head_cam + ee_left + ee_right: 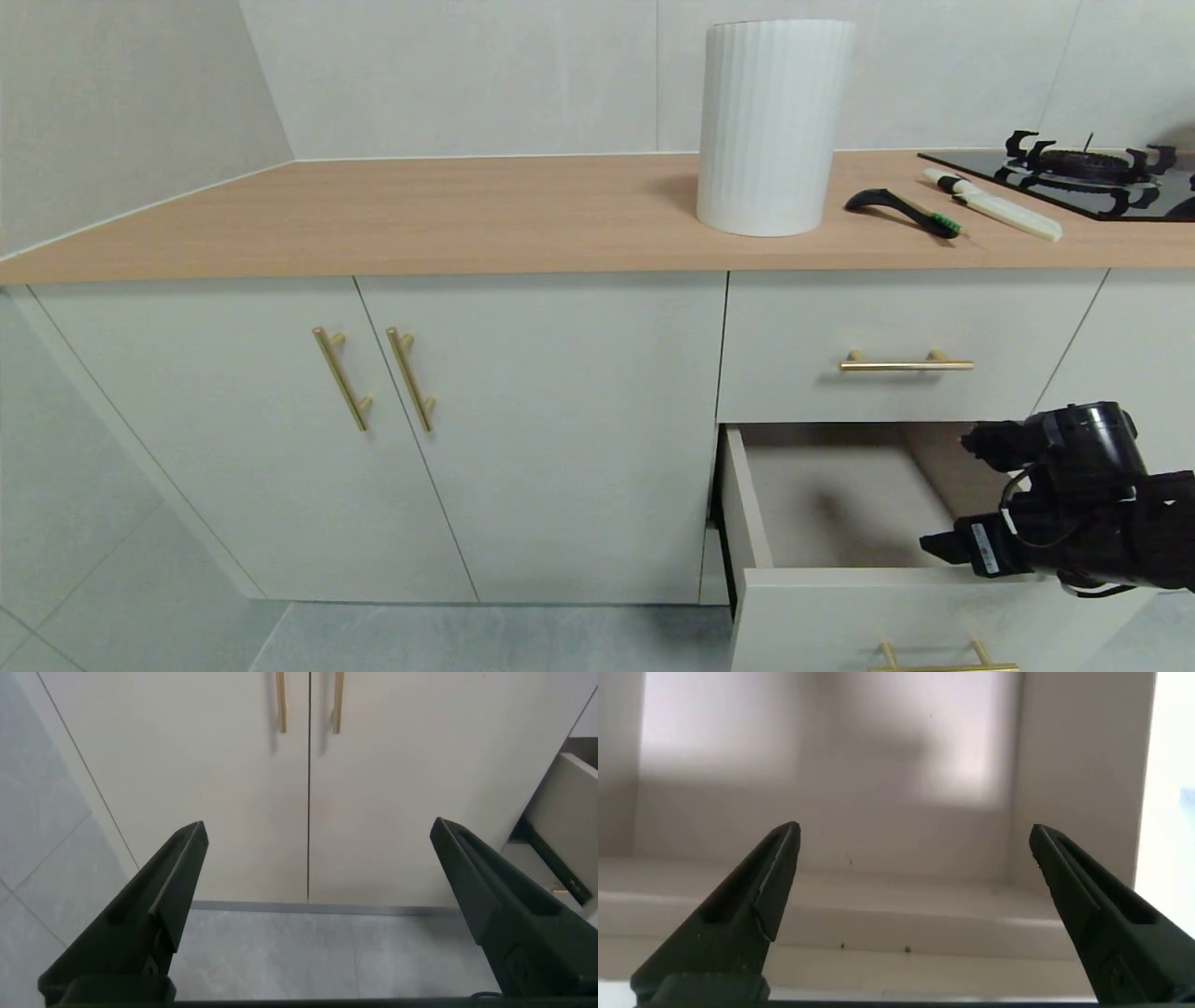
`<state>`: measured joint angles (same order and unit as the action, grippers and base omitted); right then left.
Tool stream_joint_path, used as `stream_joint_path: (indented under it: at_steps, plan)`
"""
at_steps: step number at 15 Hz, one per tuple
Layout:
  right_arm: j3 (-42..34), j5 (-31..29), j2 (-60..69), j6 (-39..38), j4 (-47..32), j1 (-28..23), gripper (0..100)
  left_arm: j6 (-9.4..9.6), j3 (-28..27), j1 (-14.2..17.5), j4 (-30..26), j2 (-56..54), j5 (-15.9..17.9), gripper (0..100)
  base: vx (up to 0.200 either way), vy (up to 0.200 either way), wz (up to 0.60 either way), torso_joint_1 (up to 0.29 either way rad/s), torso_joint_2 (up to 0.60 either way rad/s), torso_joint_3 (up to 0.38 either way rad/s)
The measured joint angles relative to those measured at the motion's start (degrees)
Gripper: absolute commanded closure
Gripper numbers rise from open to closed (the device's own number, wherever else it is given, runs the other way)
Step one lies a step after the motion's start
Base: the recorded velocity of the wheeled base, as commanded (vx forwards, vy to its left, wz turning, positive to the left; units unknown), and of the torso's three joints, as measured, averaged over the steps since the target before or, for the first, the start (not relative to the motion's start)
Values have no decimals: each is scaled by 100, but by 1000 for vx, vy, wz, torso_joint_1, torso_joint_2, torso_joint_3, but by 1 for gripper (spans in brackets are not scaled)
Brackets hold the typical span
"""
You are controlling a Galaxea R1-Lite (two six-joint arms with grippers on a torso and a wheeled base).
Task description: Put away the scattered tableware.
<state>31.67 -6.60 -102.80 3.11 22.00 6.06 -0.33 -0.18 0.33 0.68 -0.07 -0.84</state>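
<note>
Two tools, both with jaws spread wide and gripping nothing. The left tool (316, 831) sits low, facing the closed double cabinet doors (308, 784), with grey floor tile (280, 952) beneath. The right tool (966, 495) is at the right end of the pulled-out lower drawer (747, 509), fingers pointing left over its pale interior, the near finger close above the front rim. Directly above it the upper drawer (906, 322) is shut, with a gold bar handle. Farther back, the wooden surface (420, 215) carries the tableware, right of centre. A black utensil (901, 212) with a green tip lies flat, and a white knife (994, 205) lies just right of it, apart. A tall white ribbed canister (773, 126) stands upright near the utensil, on its left. A gas hob (1074, 177) is at the far right, beyond the knife.
</note>
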Motion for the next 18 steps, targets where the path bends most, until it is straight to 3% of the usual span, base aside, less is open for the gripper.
stream_joint_path:
  at_steps: [18]
  plan:
    - [0, -46, 834, 351, -3087, 479, 0, 0, 0, 0, 0, 0, -2, 0, 0, 0, 0, 0, 0, 0]
